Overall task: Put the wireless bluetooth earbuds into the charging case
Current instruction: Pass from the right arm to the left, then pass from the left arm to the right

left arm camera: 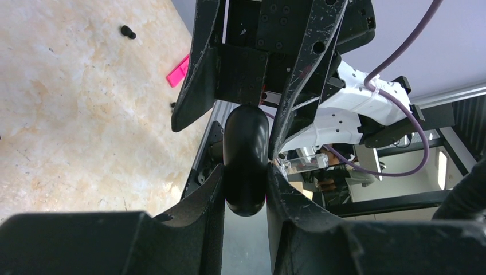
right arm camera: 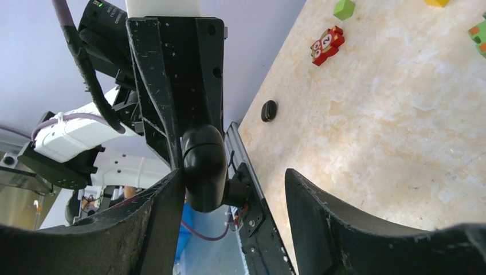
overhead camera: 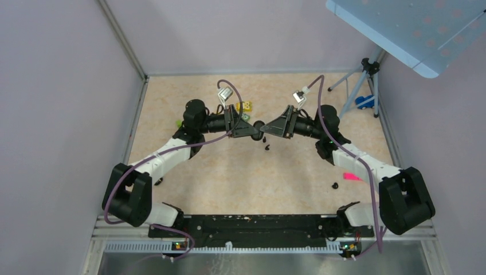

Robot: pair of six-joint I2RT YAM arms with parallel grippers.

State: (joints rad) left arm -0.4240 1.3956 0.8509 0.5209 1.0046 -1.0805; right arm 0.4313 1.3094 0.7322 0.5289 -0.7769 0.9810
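Observation:
The charging case [overhead camera: 259, 126], a black roundish puck, is held in the air over the middle of the table. My left gripper [overhead camera: 252, 130] is shut on it; in the left wrist view the case [left arm camera: 246, 154] is pinched between both fingers of the left gripper [left arm camera: 245, 172]. My right gripper [overhead camera: 269, 127] faces it from the right and is open. In the right wrist view the case [right arm camera: 203, 166] lies against the left finger of the right gripper [right arm camera: 234, 175], with a wide gap to the other finger. Two tiny black earbuds [overhead camera: 267, 139] [overhead camera: 267, 148] lie on the table just below.
Another small black piece [overhead camera: 335, 185] lies by a pink tag [overhead camera: 351, 176] at the right front; it also shows in the left wrist view [left arm camera: 128, 32]. Yellow [overhead camera: 246, 106] and green [overhead camera: 179, 122] toy blocks sit behind the left arm. A tripod [overhead camera: 361, 86] stands at the back right.

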